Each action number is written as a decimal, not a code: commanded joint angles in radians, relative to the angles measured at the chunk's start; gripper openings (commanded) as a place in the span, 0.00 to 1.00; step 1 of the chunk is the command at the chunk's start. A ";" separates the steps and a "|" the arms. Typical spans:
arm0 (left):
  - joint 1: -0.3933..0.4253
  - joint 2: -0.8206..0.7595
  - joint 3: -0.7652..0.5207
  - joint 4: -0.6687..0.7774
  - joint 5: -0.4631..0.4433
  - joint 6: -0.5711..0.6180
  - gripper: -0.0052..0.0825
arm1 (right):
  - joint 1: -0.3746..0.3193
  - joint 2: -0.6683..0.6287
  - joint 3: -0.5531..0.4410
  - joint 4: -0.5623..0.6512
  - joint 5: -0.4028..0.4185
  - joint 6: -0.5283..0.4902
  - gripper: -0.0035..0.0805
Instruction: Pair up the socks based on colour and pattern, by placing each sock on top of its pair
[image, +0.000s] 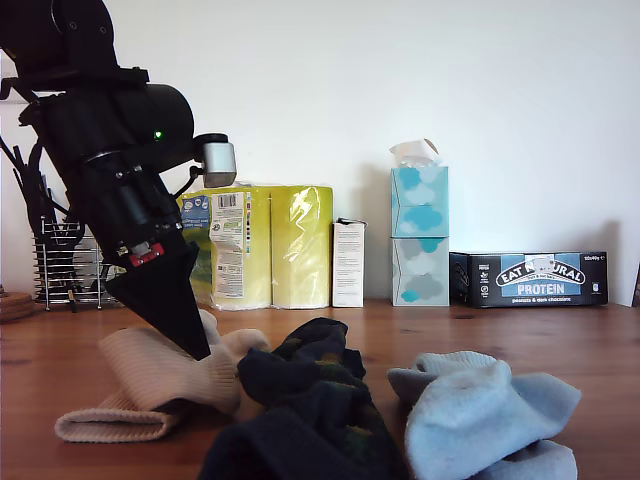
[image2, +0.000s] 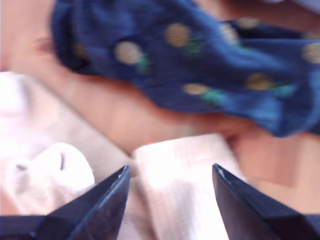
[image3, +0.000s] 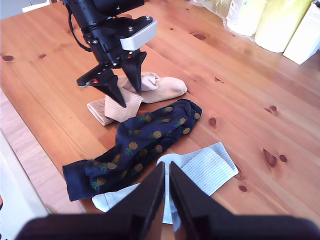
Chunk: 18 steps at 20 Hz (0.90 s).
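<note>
The beige socks (image: 150, 385) (image3: 160, 87) lie overlapping on the wooden table at the exterior view's left. My first gripper (image: 195, 345) (image3: 129, 95) (image2: 170, 169) points down at them, open, its fingers straddling a ribbed beige cuff (image2: 175, 200). Beside them lie the dark navy socks with yellow-green spots (image: 310, 400) (image3: 145, 140) (image2: 200, 60). The light blue socks (image: 480, 410) (image3: 200, 170) are heaped at the exterior view's right. My second gripper (image3: 166, 165) hangs above the light blue socks, fingers together with nothing between them; it does not show in the exterior view.
Along the back wall stand yellow paper-roll packs (image: 265, 245), a small white box (image: 348, 262), two stacked tissue boxes (image: 420, 235) and a dark protein-bar box (image: 530, 278). A wire rack (image: 65, 265) is behind the first arm. The table's edge (image3: 30, 165) runs close to the navy socks.
</note>
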 joint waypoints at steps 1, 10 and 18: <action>-0.003 0.027 -0.011 0.006 -0.008 0.006 0.61 | -0.006 -0.005 0.002 0.004 -0.004 -0.002 0.03; -0.004 0.029 -0.010 -0.036 0.072 -0.019 0.03 | -0.006 -0.005 0.002 0.011 -0.004 -0.002 0.03; -0.004 0.018 0.061 -0.127 0.071 -0.019 0.03 | -0.006 -0.005 0.002 0.003 -0.004 -0.002 0.03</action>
